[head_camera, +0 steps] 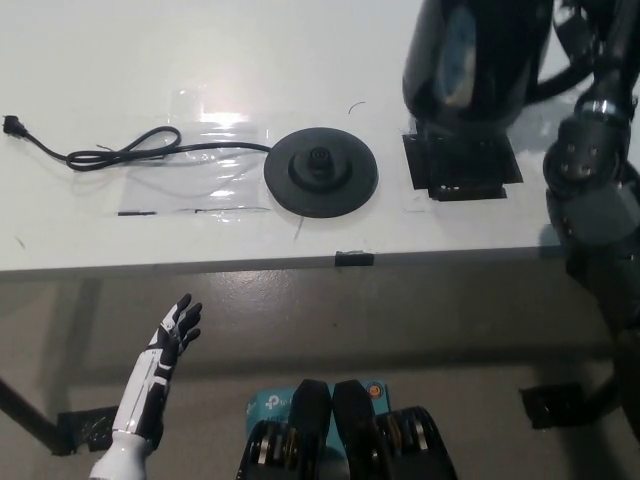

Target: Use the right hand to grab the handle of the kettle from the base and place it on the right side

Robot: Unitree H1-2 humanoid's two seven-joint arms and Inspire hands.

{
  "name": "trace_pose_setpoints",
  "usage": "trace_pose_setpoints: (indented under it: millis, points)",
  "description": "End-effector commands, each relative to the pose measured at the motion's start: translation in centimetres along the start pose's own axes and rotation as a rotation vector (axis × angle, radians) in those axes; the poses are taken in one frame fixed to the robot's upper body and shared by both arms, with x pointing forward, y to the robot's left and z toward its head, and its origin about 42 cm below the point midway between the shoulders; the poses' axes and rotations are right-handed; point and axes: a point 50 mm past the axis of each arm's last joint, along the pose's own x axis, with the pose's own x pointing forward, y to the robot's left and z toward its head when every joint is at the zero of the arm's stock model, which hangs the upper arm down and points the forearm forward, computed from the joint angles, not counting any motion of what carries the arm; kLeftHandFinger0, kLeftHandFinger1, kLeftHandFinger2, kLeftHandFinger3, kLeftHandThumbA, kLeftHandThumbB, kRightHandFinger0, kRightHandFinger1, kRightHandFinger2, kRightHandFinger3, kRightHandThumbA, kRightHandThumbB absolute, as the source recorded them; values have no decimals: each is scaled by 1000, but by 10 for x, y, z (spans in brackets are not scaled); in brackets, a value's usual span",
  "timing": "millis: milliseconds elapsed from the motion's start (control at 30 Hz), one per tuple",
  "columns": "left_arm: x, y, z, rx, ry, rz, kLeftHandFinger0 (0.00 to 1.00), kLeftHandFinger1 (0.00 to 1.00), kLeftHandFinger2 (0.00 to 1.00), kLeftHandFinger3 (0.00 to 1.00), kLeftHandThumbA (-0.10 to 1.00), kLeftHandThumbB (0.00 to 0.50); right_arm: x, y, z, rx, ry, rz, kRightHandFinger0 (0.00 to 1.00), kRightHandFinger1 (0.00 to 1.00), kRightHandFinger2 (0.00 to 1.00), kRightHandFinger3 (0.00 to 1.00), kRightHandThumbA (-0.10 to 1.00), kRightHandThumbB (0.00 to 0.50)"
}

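Desk: a white desk (120, 60) fills the top part of the view. Its front edge runs across the middle. A small dark clip (354, 259) sits on that edge.
Floor: a grey-brown floor (400, 330) lies below the desk. A dark desk leg (25, 415) shows at the bottom left.
Base: the round black base (320, 171) lies flat near the middle of the desk, with nothing on it. It has a small bump in its middle.
Cord: a black cord (130, 150) runs left from the base in loops and ends in a plug near the left edge.
Clear sheet: a shiny see-through sheet (210, 165) is stuck on the desk under the cord, just left of the base.
Black square: a dark square mark (462, 170) is on the desk to the right of the base.
Kettle: the black kettle (478, 60) is at the top right, well apart from the base. It stands tall, straight up and down, over the back of the black square. I cannot tell if it touches the desk. Its handle (565, 75) points to the right.
Right robot hand: the black right robot hand (590, 40) is at the kettle's handle and grips it. Much of it is cut off by the top of the view.
Left robot hand: the white left robot hand (172, 330) rests low at the bottom left, over the floor. Its fingers are spread apart and it holds nothing.
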Motion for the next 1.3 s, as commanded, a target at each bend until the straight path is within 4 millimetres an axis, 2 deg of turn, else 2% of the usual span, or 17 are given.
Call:
trace_pose_setpoints:
  millis: [0,100,300,400,433,467,500,533,567,600,633,700,767,967,1100,1200,1267]
  points:
    - [3,8,10,17,-50,-1,1000,1000,1000,1000,1000,500,21,-6,28,106,-95,-86,0,68,543,619,-100,120]
    - [1,7,9,11,-52,0,1000,1000,1000,1000,1000,500,9,1,17,97,-57,-54,0,81,561,640,-100,105]
    - [-2,5,8,14,-45,12,1000,1000,1000,1000,1000,500,-12,11,1,80,-16,-34,0,39,496,559,-100,145]
    - [4,8,9,0,-53,20,1000,1000,1000,1000,1000,500,-16,16,-4,51,2,5,0,62,526,595,-100,113]
    - [2,10,9,2,-56,19,1000,1000,1000,1000,1000,500,-19,17,-6,42,0,14,0,76,543,612,-100,123]
    - [2,11,9,5,-64,17,1000,1000,1000,1000,1000,500,-20,18,-7,24,-7,26,37,153,627,680,-100,175]
    - [1,12,9,6,-64,18,1000,1000,1000,1000,1000,500,-21,18,-9,8,-9,51,191,382,859,885,32,215]
    - [0,13,9,6,-60,20,1000,1000,1000,1000,1000,500,-20,19,-11,-3,-9,124,508,751,1000,1000,332,324]
    - [0,14,9,5,-56,23,1000,1000,1000,1000,1000,500,-17,20,-12,5,-8,212,777,980,1000,1000,454,404]
    - [0,15,9,6,-51,26,1000,1000,1000,1000,1000,500,-17,22,-11,10,-6,251,892,1000,1000,1000,480,410]
    - [-4,14,9,6,-44,26,1000,1000,1000,1000,1000,500,-18,21,-14,-7,-14,318,1000,1000,1000,1000,565,462]
    - [-3,13,9,10,-45,22,1000,1000,1000,1000,1000,500,-15,20,-14,-16,-9,400,1000,1000,1000,1000,635,498]
    - [-2,13,9,17,-47,19,1000,1000,1000,1000,1000,500,-11,17,-12,-24,-18,451,1000,1000,1000,1000,692,500]
    - [-7,11,7,29,-42,15,1000,1000,1000,1000,1000,500,-17,16,-20,-40,-11,526,1000,1000,1000,1000,535,500]
    - [-9,9,6,17,-43,13,1000,1000,1000,1000,1000,500,-22,12,-29,-43,19,541,1000,1000,1000,1000,544,500]
    - [-5,11,6,15,-41,21,1000,1000,1000,1000,1000,500,-23,10,-29,-16,2,546,1000,1000,1000,1000,623,500]
    - [-6,11,5,8,-36,24,1000,1000,1000,1000,1000,500,-26,8,-30,5,1,540,1000,1000,1000,1000,861,500]
